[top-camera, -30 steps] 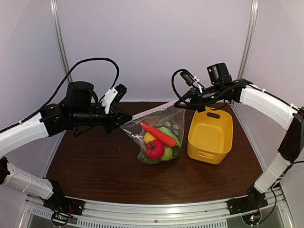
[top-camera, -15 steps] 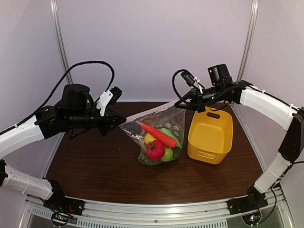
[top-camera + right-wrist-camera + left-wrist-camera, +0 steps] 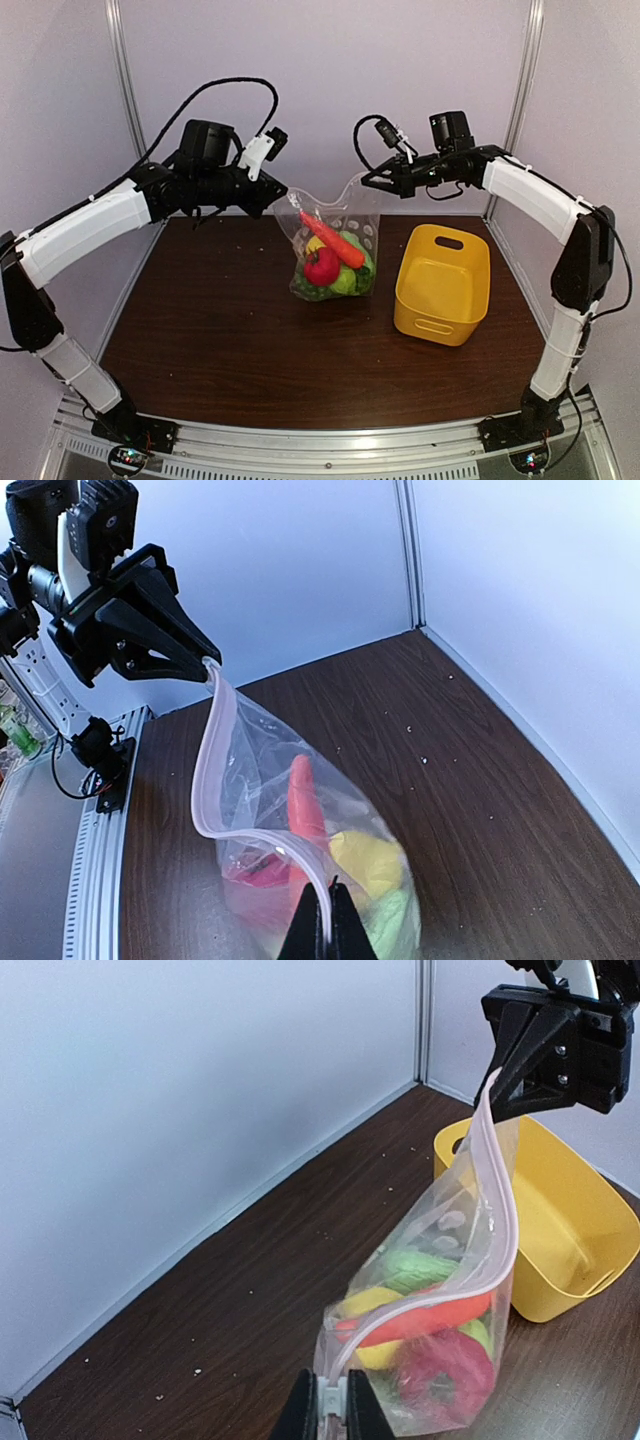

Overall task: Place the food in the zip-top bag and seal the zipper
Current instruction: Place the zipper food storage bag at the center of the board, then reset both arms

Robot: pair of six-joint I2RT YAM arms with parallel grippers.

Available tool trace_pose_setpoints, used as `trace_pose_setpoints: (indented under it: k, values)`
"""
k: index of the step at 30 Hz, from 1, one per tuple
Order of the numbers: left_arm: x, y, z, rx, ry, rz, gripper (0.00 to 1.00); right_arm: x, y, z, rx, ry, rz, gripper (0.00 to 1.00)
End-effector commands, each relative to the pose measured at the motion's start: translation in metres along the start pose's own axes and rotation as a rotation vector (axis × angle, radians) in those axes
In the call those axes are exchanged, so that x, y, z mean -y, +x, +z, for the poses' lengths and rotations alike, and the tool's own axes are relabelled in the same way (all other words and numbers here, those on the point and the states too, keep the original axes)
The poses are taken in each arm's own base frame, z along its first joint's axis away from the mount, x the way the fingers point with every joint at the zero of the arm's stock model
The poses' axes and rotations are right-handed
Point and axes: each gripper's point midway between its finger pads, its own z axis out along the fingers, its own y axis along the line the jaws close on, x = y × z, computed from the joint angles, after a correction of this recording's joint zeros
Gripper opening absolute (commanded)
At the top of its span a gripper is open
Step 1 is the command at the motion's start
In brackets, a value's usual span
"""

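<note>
The zip-top bag (image 3: 335, 235) hangs between my two grippers over the back of the table. The food (image 3: 333, 268) sits inside it: an orange-red carrot (image 3: 335, 242), a red tomato (image 3: 321, 266), yellow and green pieces. My left gripper (image 3: 283, 197) is shut on the bag's left top corner, fingertips (image 3: 312, 1412) pinching the end of the zipper (image 3: 507, 1215). My right gripper (image 3: 366, 183) is shut on the right corner, clamping the zipper (image 3: 207, 765) strip. Between the two grips the rim sags in a curve. In the right wrist view the carrot (image 3: 302, 790) shows through the bag (image 3: 260, 770).
A yellow handled basket (image 3: 443, 285) stands right of the bag, also seen in the left wrist view as the basket (image 3: 575, 1250). The dark wooden table (image 3: 220, 340) is walled at the back and sides. Small crumbs dot the table (image 3: 160, 1396) near the back wall.
Both arms have risen and swung toward the back wall, carrying the bag with them. The grippers have come closer together, and the formerly taut rim now sags.
</note>
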Motion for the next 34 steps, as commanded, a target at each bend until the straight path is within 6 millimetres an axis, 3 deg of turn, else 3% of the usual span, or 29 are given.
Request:
trace_pose_setpoints:
  k: [1, 3, 7, 9, 10, 12, 15, 18, 23, 26, 28, 30, 34]
  values:
    - [0.018, -0.001, -0.017, 0.038, 0.101, 0.042, 0.05, -0.026, -0.004, -0.01, 0.023, -0.041, -0.058, 0.0]
    - [0.032, 0.025, -0.021, 0.018, 0.166, 0.031, 0.07, -0.038, 0.027, -0.008, -0.016, -0.053, -0.061, 0.01]
    - [0.065, 0.108, -0.02, -0.121, 0.314, -0.021, 0.23, -0.067, 0.107, 0.003, -0.183, -0.102, -0.063, 0.33]
    - [0.078, 0.135, -0.025, -0.175, 0.377, -0.084, 0.39, -0.08, 0.129, 0.001, -0.261, -0.14, -0.038, 0.45]
    - [0.082, 0.137, -0.03, -0.175, 0.393, -0.1, 0.44, -0.088, 0.134, -0.005, -0.292, -0.165, -0.032, 0.51]
    - [0.08, 0.123, -0.045, -0.115, 0.378, -0.102, 0.51, -0.099, 0.129, -0.023, -0.313, -0.184, -0.055, 0.63]
    - [0.056, 0.083, -0.072, 0.021, 0.245, -0.089, 0.68, -0.101, 0.11, -0.054, -0.268, -0.131, -0.044, 0.74]
    - [0.015, 0.062, -0.088, 0.083, 0.014, -0.088, 0.8, -0.076, 0.091, -0.085, -0.187, 0.043, 0.011, 0.99]
    - [-0.044, 0.067, -0.097, 0.059, -0.324, -0.091, 0.96, -0.006, 0.068, -0.161, 0.017, 0.464, 0.126, 1.0]
    - [-0.06, 0.069, -0.1, 0.041, -0.415, -0.097, 0.98, 0.033, 0.057, -0.223, 0.158, 0.792, 0.218, 1.0]
    - [-0.065, 0.069, -0.103, 0.045, -0.448, -0.107, 0.98, 0.042, 0.053, -0.257, 0.22, 0.986, 0.243, 1.0]
    - [-0.068, 0.07, -0.106, 0.066, -0.469, -0.118, 0.98, 0.04, 0.052, -0.273, 0.237, 1.072, 0.224, 1.0]
    - [-0.068, 0.072, -0.111, 0.131, -0.482, -0.132, 0.98, 0.043, 0.069, -0.275, 0.209, 1.11, 0.234, 0.99]
